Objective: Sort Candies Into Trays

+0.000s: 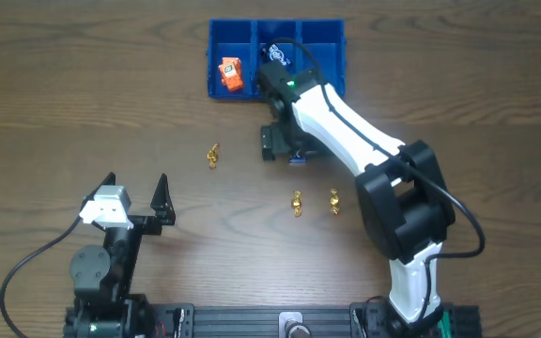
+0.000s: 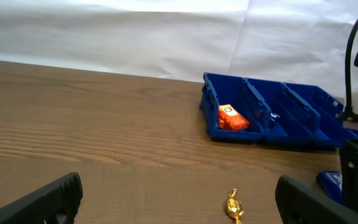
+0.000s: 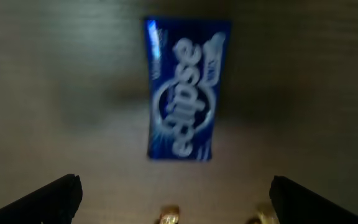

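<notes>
While the right arm [image 1: 346, 122] is hanging over the blue candy pack [image 3: 184, 90], its right jaws are standing spread wide and pinching nothing. Pack is lying flat on the worktop [image 1: 83, 94] below them, touching neither finger.

Left jaws are also standing spread wide, holding nothing. They're sitting low near the left arm's base, well apart from the candies.

Two gold candies [image 1: 297, 202] [image 1: 333, 200] are lying close together, just base-side of the right jaws. Third gold candy [image 1: 214, 155] is lying apart to the left, between the blue tray [image 1: 212, 56] and the left arm.

Tray is sitting at the far side of the worktop, three compartments side by side. Orange candy [image 1: 230, 73] is lying in the left compartment. A dark-blue wrapped piece [image 1: 275, 52] is lying in the middle one, partly hidden by the right arm.
</notes>
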Controlling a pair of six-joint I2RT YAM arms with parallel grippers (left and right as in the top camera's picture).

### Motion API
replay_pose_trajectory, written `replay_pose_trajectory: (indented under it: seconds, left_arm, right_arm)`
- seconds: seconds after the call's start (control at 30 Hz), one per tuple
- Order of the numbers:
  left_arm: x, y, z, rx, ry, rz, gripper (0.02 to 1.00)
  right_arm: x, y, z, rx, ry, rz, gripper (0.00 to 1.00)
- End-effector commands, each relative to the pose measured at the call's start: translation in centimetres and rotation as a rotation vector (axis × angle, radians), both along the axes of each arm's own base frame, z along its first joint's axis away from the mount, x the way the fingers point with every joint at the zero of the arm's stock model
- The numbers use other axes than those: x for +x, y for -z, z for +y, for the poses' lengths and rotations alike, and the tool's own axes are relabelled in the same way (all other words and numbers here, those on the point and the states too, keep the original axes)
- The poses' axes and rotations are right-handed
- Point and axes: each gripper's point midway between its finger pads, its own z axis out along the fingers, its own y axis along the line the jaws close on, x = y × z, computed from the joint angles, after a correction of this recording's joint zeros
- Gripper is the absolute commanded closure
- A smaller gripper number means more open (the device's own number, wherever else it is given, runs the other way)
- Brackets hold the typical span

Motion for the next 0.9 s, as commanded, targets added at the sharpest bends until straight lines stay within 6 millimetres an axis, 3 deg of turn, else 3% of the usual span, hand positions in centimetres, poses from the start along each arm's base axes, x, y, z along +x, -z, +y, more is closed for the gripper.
replay_pose_trajectory:
  seconds: [0.03,0.33,0.43,0.77,0.9]
  left_arm:
    - [-0.1,1.7,-0.2,0.004,0.016,0.044,0.020]
    - [-0.1,1.7,-0.2,0.004,0.017,0.044,0.020]
    - [-0.1,1.7,-0.2,0.004,0.017,0.044,0.020]
    - [-0.1,1.7,-0.2,0.004,0.017,0.044,0.020]
    - [-0.1,1.7,-0.2,0.004,0.017,0.044,0.020]
  right_arm:
    - [1.1,0.6,-1.1,0.016,0.055,-0.012,0.001]
    - [2.0,2.5,-0.7,0.019,0.052,-0.025,0.009]
    - [2.0,3.8,-0.7,0.009,0.053,-0.008,0.060]
    - [2.1,4.8,-0.3,0.022,0.055,0.001,0.647]
    - [2.4,4.6,0.2,0.038,0.051,-0.010,0.735]
